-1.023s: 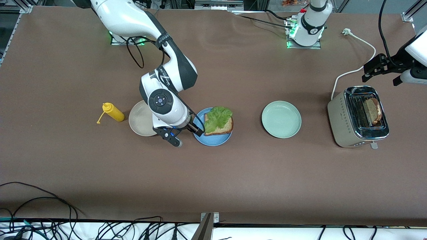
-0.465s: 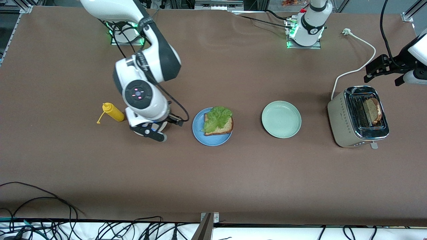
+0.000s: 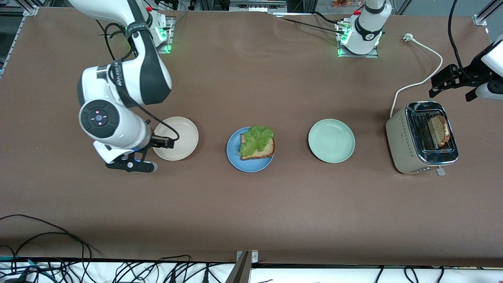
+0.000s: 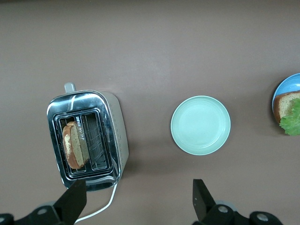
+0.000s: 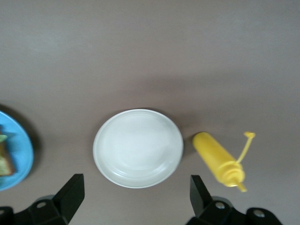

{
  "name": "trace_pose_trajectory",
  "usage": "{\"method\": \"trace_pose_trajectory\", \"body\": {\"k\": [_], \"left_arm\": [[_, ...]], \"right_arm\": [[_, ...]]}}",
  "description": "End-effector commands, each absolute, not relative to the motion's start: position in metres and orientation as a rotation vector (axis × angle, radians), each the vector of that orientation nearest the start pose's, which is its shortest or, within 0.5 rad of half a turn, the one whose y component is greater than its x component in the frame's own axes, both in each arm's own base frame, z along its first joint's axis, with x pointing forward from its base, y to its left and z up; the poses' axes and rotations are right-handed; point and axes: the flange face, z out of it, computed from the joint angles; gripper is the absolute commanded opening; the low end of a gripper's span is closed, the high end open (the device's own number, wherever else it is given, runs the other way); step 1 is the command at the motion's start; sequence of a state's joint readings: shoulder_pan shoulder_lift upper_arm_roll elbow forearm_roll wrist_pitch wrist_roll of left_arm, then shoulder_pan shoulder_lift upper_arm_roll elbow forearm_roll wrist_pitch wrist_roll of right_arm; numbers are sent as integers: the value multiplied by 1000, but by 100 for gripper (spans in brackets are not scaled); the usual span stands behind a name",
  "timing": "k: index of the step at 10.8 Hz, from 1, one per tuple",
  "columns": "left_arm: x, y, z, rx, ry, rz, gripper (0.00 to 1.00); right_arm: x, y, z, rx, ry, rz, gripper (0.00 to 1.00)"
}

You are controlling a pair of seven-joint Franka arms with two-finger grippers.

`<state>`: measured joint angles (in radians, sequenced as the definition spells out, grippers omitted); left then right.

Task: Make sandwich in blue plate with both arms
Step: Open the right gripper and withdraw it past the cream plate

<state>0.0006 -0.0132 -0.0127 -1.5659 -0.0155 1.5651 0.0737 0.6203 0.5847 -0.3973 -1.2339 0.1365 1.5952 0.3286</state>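
Observation:
The blue plate (image 3: 235,158) lies mid-table and carries one brown bread slice (image 3: 264,150) with a ruffled lettuce leaf (image 3: 255,138) on top, the open half of a sandwich. A second bread slice (image 3: 439,129) stands in a slot of the toaster (image 3: 402,143). My right gripper (image 3: 152,155) hangs open and empty by the beige plate (image 3: 181,135). My left gripper (image 3: 448,91) hangs open and empty over the table beside the toaster (image 4: 110,136), by its cord. The left wrist view catches the blue plate's (image 4: 281,90) edge, and the right wrist view shows the blue plate (image 5: 21,161) too.
A pale green plate (image 3: 331,140) sits between the blue plate and the toaster. A yellow squeeze bottle (image 5: 216,158) lies beside the beige plate (image 5: 138,147), hidden by the right arm in the front view. The toaster's white cord (image 3: 426,78) runs to its plug, lying on the table.
My right arm swung away from the blue plate toward its own end of the table, past the beige plate. The left gripper barely shifted. The bread and lettuce stayed put.

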Motion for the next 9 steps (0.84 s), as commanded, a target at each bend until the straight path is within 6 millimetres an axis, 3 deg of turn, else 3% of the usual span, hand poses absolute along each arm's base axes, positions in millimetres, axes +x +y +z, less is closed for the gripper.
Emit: {"method": "trace_pose_trajectory", "body": {"k": [1, 4, 6, 9], "left_arm": [[551, -6, 640, -3169, 157, -19, 100], [551, -7, 639, -3174, 155, -17, 100], [551, -7, 639, -3175, 158, -17, 100], [551, -8, 640, -3180, 156, -20, 100]], "right_arm": [[655, 202, 451, -3265, -15, 276, 100], [652, 177, 465, -3262, -96, 333, 100], [649, 162, 462, -3250, -199, 414, 100], [653, 122, 451, -3213, -321, 473, 100]]}}
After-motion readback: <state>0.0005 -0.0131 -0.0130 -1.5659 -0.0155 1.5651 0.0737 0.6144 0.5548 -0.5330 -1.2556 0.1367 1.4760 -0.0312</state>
